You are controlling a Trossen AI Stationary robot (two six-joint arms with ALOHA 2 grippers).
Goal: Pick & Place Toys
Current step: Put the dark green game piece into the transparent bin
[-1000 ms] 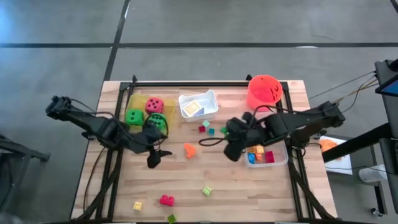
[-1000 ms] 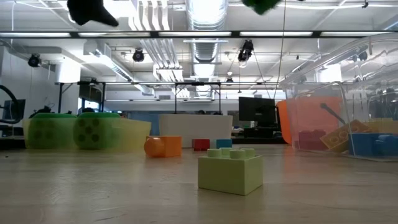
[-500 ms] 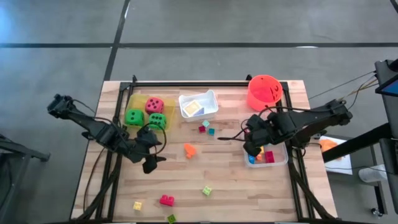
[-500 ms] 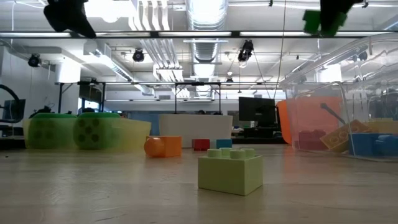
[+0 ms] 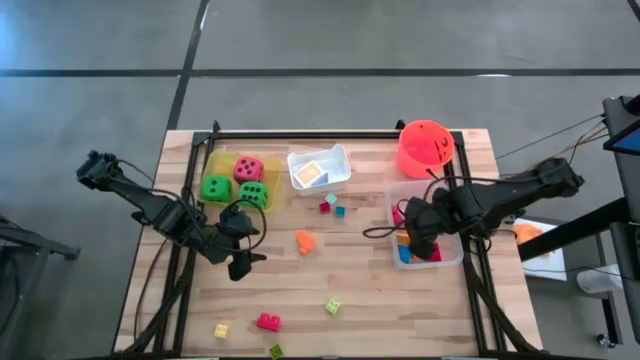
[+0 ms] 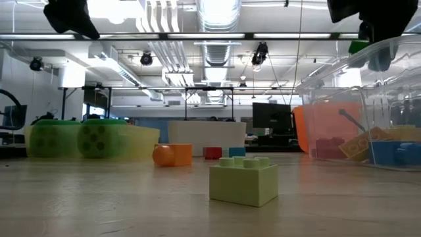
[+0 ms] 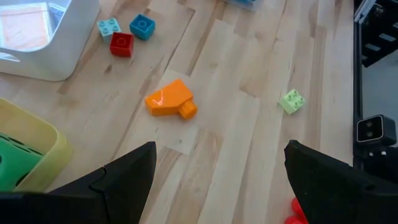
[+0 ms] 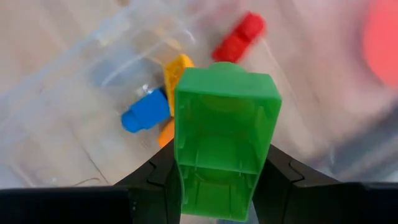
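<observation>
Item: green brick (image 8: 225,140), pinched in right gripper (image 8: 221,171) above clear tray (image 5: 455,258), right side. We should centre over its bricks before releasing. Left gripper (image 7: 214,171) spread wide near orange brick (image 7: 170,99).

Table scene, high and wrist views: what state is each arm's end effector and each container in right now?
Left end effector: open, empty, above bare wood.
Right end effector: shut on green plastic brick, over clear plastic tray.
Clear plastic tray: holds blue, red and orange bricks.
Yellow plastic tray: holds two green dice and one pink-red die.
White plastic tray: holds a flat square card.
Orange plastic brick: loose on table.
</observation>
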